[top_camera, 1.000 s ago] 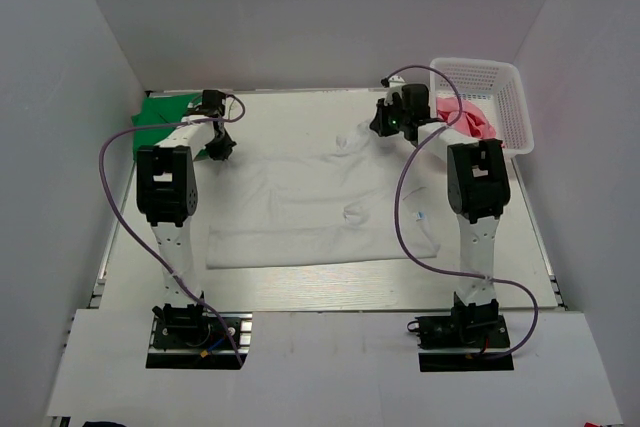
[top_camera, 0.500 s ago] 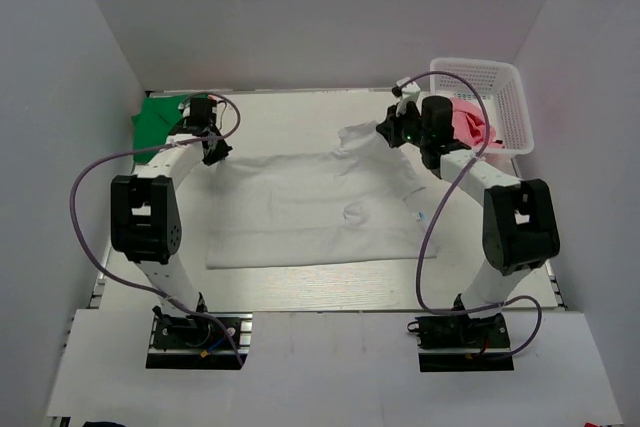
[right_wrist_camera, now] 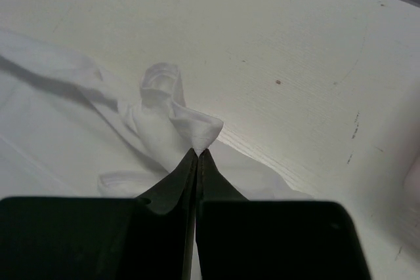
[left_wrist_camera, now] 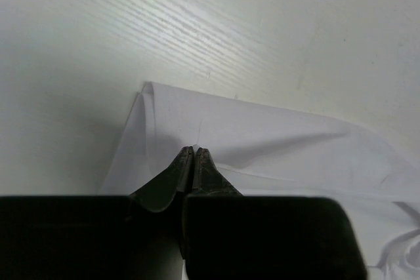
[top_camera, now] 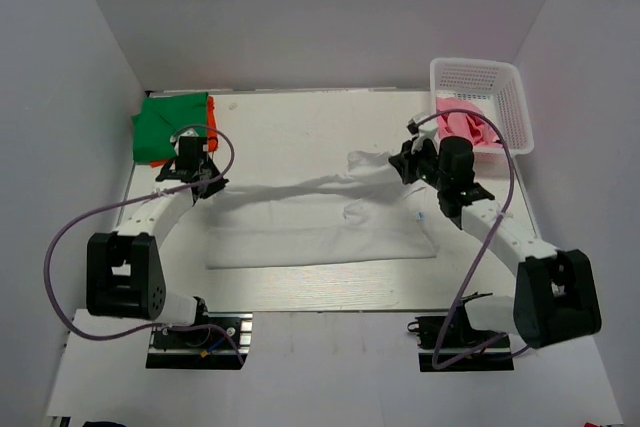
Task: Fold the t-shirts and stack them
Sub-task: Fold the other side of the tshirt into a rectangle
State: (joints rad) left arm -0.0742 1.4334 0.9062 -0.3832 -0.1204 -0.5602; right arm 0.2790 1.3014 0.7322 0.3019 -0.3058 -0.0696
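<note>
A white t-shirt (top_camera: 320, 227) lies across the middle of the table. My left gripper (top_camera: 205, 184) is shut on its far left edge (left_wrist_camera: 216, 129). My right gripper (top_camera: 402, 162) is shut on its far right edge, where the cloth bunches (right_wrist_camera: 177, 113). The far edge hangs lifted between the two grippers. A folded green t-shirt (top_camera: 168, 125) lies at the far left with an orange t-shirt (top_camera: 212, 115) showing at its right side. A pink t-shirt (top_camera: 468, 125) lies in the white basket (top_camera: 478, 75).
The white lattice basket stands at the far right, just behind my right gripper. White walls close in the table on the left, back and right. Purple cables loop from both arms over the table.
Both grippers have pulled back toward the near side with the shirt's far edge, folding it over the body. Both arms have swung outward and risen.
</note>
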